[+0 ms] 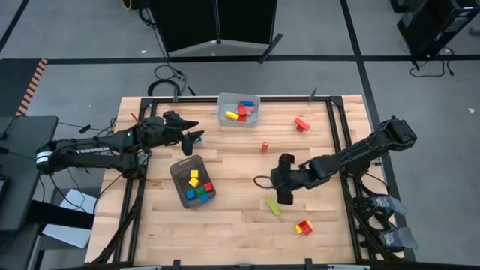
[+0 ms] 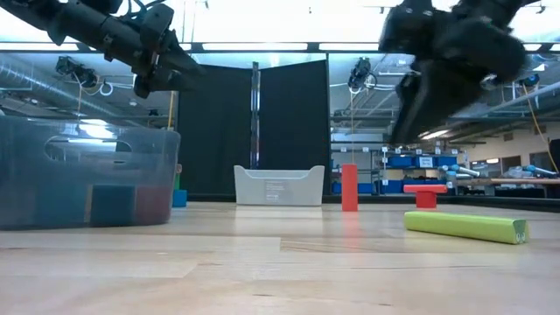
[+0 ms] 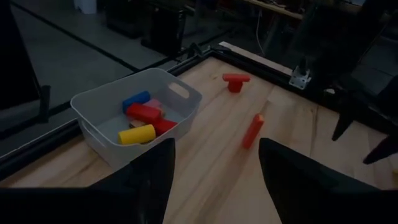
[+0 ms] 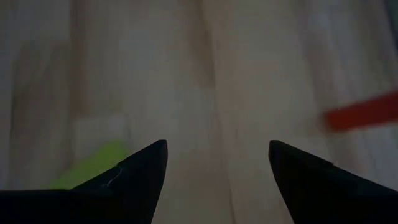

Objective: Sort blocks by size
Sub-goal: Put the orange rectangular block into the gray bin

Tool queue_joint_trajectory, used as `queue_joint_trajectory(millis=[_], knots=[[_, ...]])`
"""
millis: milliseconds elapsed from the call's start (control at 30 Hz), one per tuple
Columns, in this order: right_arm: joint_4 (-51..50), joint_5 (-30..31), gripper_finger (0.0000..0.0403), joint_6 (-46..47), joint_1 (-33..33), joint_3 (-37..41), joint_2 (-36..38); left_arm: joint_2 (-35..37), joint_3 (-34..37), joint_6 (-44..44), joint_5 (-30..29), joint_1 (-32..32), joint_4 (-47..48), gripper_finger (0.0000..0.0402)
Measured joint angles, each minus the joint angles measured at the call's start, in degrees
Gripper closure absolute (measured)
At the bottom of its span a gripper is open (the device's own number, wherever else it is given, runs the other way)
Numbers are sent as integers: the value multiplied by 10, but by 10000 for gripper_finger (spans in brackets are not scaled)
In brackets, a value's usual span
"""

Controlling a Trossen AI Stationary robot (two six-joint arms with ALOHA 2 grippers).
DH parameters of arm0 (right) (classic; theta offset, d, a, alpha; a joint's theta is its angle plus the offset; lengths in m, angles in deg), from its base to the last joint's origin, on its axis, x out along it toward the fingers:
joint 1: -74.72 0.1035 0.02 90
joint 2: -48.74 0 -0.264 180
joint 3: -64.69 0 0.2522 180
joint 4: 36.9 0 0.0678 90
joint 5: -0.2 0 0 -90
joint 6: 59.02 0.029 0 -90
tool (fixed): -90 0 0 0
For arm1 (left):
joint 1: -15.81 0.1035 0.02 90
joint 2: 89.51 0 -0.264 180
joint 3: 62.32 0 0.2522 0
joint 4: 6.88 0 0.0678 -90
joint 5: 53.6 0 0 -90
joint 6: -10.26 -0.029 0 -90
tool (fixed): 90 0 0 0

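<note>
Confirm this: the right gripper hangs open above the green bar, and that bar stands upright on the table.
Not quite. The green bar lies flat on the table, as the low view shows; the upright one is the red bar. The right gripper does hang open above the green bar.

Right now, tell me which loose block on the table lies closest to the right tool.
The green bar, lying flat just beside the right tool. The upright red bar, the red T-stack and the red-yellow pair sit farther off.

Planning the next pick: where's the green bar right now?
High view: the green bar lies flat on the table's right half, just below the open right gripper, with the red-yellow blocks further toward the front edge.
</note>
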Motion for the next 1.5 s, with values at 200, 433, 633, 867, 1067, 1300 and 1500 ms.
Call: queue_joint_trajectory(millis=[200,433,633,867,1067,1300,1500], knots=[[-18,228,111,116,-6,1,-2,0,0,-9,1,0,-1,163],[7,285,99,168,-84,1,-2,0,0,-5,1,-4,0,163],[84,171,91,105,-161,1,-2,0,0,-5,1,-4,0,163],[104,115,90,64,-224,1,-5,0,0,2,1,-4,0,163],[120,84,80,36,-236,1,-5,0,0,2,1,-4,0,163],[130,83,73,1,-231,1,-5,0,0,3,1,-4,10,163],[180,48,75,-113,-217,25,-5,0,0,6,1,-4,24,163]])
